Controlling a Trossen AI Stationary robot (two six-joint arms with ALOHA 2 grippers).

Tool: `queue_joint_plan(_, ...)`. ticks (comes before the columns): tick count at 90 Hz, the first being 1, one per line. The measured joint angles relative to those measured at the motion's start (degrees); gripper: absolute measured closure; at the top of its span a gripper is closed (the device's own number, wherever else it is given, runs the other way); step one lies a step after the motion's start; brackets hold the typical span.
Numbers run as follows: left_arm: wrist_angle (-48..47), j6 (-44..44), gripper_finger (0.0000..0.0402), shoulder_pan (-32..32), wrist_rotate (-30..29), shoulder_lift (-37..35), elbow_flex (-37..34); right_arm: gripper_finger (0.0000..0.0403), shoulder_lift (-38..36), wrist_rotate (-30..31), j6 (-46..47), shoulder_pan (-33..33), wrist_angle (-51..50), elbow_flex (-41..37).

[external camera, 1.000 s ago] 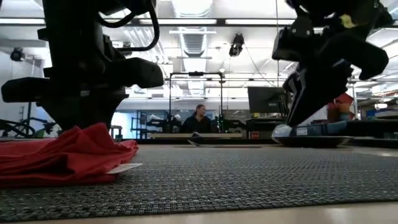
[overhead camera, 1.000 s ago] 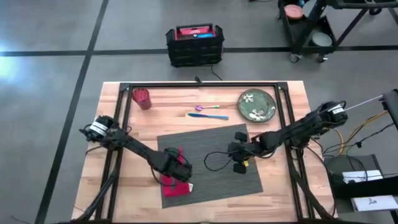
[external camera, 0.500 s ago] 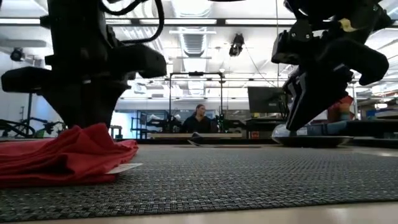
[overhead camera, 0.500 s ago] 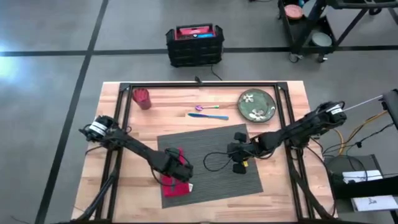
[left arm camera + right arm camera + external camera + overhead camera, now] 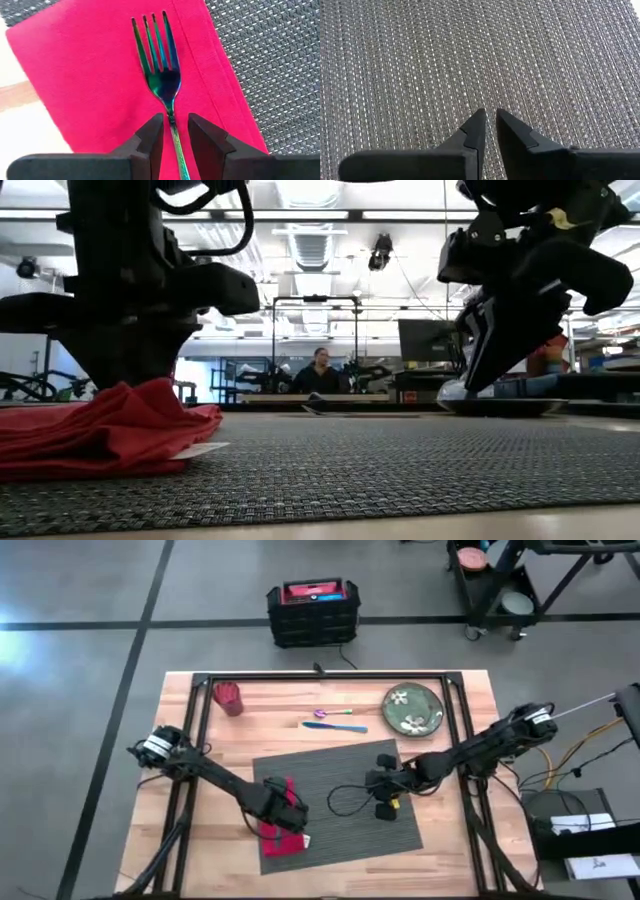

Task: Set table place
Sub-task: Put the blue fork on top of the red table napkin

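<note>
The table place, a dark grey ribbed placemat [image 5: 340,790], lies mid-table. A red napkin [image 5: 100,75] lies on the mat's left near part, reaching past the mat's edge onto the wood. An iridescent fork [image 5: 160,65] lies flat on the napkin. My left gripper [image 5: 175,125] hovers over the fork, open by a small gap. Its fingers stand on either side of the fork's neck and appear clear of it. My right gripper [image 5: 490,117] points down over the mat's bare right part [image 5: 384,790], slightly open and holding nothing.
A green flowered plate [image 5: 413,708] sits at the far right of the table. Two pieces of cutlery [image 5: 335,720] lie just beyond the mat's far edge. A red cup [image 5: 228,697] stands at the far left. The mat's middle [image 5: 400,470] lies bare between the grippers.
My left gripper has risen slightly above the napkin. Napkin and fork have stayed where they were.
</note>
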Motion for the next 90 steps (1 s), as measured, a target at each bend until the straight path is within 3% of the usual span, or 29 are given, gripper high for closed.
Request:
queue_joint_plan(22, 3.8, -0.2, 0.0330, -0.1, 1.4, -0.2, -2.8, 0.0355, 0.0, 0.0, 0.0, 0.0, 0.0, 0.0)
queue_joint_plan(43, 3.3, -0.4, 0.0395, -0.1, 0.8, -1.2, -2.3, 0.0345, 0.0, 0.1, -0.1, 0.0, 0.0, 0.0)
queue_joint_plan(90, 2.4, -15.2, 0.0400, -1.0, 0.8, -3.3, -2.3, 0.0368, 0.0, 0.1, -0.2, 0.0, 0.0, 0.0)
